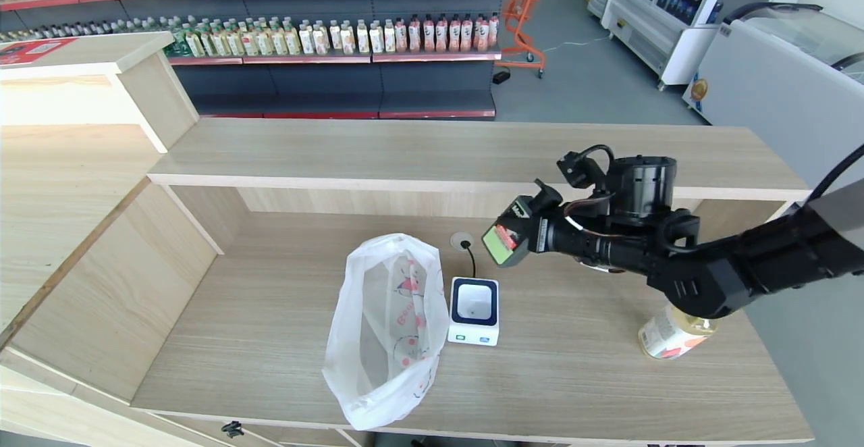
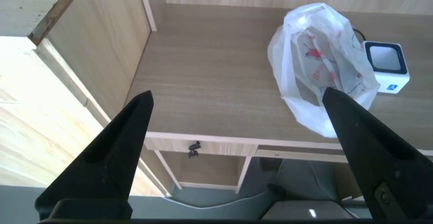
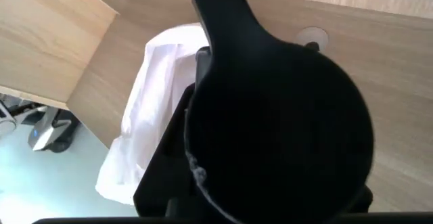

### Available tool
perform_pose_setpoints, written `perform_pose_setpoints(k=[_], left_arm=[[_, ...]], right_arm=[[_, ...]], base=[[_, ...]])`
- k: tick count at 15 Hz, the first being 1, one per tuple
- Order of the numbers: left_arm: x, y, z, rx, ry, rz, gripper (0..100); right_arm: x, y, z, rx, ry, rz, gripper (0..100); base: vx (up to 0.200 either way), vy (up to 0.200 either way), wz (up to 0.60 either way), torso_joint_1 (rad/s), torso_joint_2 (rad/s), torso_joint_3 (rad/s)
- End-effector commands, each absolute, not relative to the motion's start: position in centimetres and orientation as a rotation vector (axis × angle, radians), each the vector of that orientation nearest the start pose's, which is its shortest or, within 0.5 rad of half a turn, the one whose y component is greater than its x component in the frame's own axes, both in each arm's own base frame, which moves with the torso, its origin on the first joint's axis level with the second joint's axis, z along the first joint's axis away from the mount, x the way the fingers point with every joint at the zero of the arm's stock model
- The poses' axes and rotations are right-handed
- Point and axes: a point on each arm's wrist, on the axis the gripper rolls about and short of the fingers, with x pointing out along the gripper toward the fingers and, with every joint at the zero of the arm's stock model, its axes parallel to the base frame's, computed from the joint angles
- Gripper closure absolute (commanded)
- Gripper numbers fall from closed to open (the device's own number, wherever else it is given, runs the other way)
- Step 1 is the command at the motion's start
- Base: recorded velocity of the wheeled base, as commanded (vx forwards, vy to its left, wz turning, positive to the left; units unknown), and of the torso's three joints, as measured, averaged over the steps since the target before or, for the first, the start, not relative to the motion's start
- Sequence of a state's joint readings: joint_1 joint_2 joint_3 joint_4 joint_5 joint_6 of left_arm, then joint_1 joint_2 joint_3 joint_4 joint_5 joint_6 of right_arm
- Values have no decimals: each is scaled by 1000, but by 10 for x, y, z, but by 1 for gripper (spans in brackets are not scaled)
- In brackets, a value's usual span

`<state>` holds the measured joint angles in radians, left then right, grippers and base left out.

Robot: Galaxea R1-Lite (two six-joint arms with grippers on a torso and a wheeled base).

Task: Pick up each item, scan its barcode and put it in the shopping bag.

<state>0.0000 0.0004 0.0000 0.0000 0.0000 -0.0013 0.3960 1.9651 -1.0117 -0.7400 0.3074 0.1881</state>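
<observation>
Shopping bag (image 1: 385, 325) stands open on the worktop (image 1: 574, 379), scanner (image 1: 474, 310) just beside at its 3 o'clock. Right end effector (image 1: 514, 232) grasps a green-labelled item (image 1: 499, 244); left end effector (image 2: 237, 95) is released.

Thin crinkled plastic bag (image 1: 385, 325), matt wood-grain counter (image 1: 574, 379), glossy plastic scanner (image 1: 474, 310)

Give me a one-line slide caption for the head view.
Right pincer holds a small green-and-red-labelled item near the white box-shaped barcode scanner and open white plastic shopping bag.

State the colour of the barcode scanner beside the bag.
The scanner is white with a dark top face; clearest in head view.
</observation>
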Motion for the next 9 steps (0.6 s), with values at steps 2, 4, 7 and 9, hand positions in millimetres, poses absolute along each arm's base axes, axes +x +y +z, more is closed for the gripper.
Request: perform_pose_setpoints(k=[2, 4, 7, 9], left_arm=[[-23, 0, 75, -2, 0, 0, 0], [-23, 0, 75, 0, 0, 0, 0], [-23, 0, 75, 2, 0, 0, 0], [-23, 0, 75, 3, 0, 0, 0]], right_arm=[[276, 70, 187, 29, 175, 540, 100], [255, 58, 189, 32, 179, 512, 100], [223, 47, 189, 69, 230, 487, 100], [211, 45, 187, 66, 237, 484, 100]], base=[[0, 0, 0, 0, 0, 0], [0, 0, 0, 0, 0, 0], [0, 0, 0, 0, 0, 0], [0, 100, 0, 4, 1, 1]])
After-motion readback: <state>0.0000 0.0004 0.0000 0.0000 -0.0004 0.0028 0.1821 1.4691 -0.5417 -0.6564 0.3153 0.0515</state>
